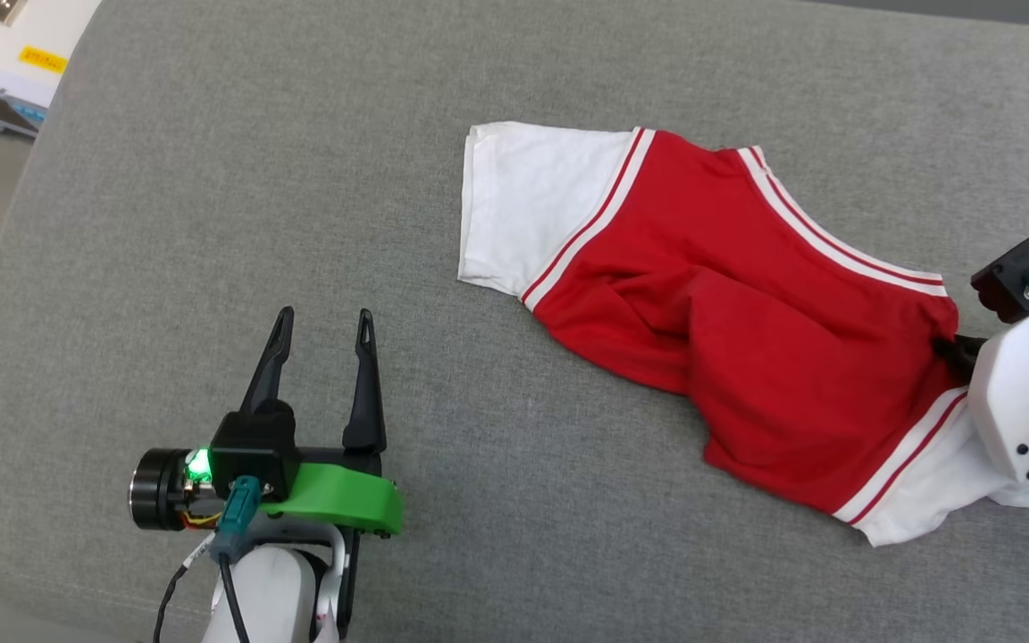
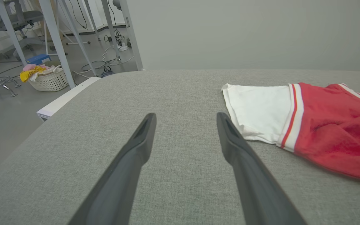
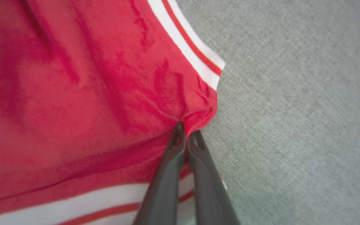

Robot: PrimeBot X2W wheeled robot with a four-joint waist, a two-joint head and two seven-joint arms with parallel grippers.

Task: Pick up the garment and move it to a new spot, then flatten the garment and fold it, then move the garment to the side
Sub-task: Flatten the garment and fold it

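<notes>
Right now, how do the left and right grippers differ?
The left gripper has fingers spread open, empty; the right gripper has fingers pinched shut on the red jersey T-shirt with white sleeves. The left stands apart from the shirt, over the grey fabric surface; the right touches it. Both have two long dark fingers.

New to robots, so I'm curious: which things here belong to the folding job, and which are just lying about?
Job: red garment, pinched by the shut right hand; open left hand, apart from it.
Lying about: white basket of clothes, blue box, floor cables.
</notes>
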